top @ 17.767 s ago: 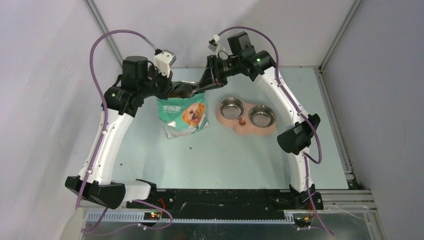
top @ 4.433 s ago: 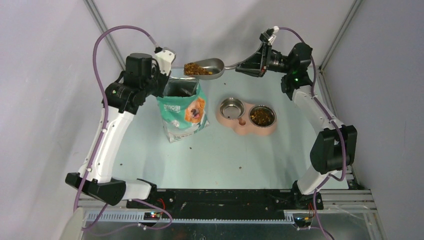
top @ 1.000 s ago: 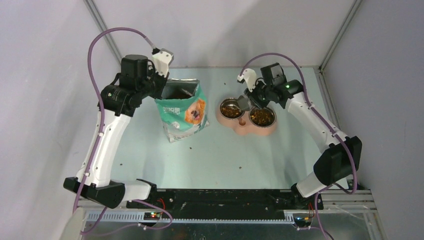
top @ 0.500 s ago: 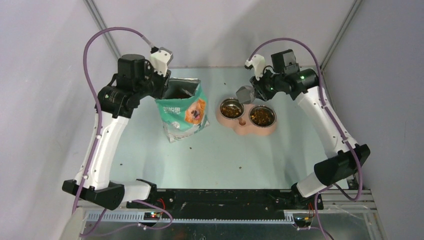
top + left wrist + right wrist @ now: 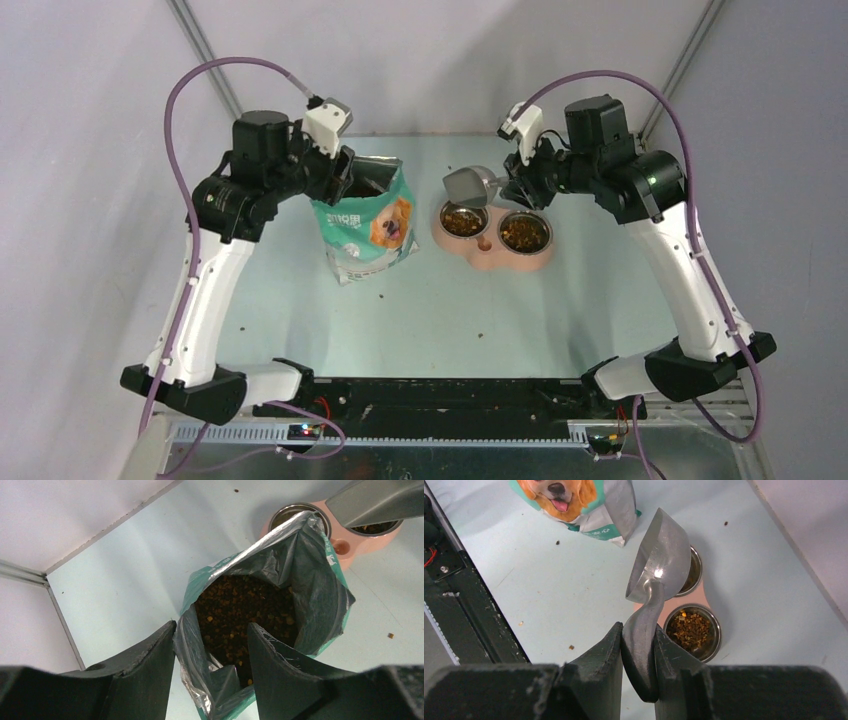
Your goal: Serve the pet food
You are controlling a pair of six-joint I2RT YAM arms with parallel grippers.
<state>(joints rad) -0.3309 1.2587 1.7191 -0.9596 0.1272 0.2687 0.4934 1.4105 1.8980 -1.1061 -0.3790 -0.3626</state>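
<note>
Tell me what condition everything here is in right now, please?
Pet food bag: upright, top open, kibble inside.
Left gripper: opening at the bag's rim.
Scoop: held above the bowls, tipped over, looks empty.
Right gripper: shut on the scoop's handle.
Left bowl: filled with kibble.
Right bowl: filled with kibble.
Table: a few stray pellets.

Bag, feeder and scoop sitting over a pale green table

A teal-green foil bag (image 5: 366,222) printed with a golden dog is standing open-topped on the table (image 5: 450,310), just left of a pink double feeder (image 5: 492,235) that is holding two steel bowls. A grey metal scoop (image 5: 464,186) is hanging tilted above the left bowl (image 5: 463,219). Loose crumbs are lying scattered across the tabletop.
</note>
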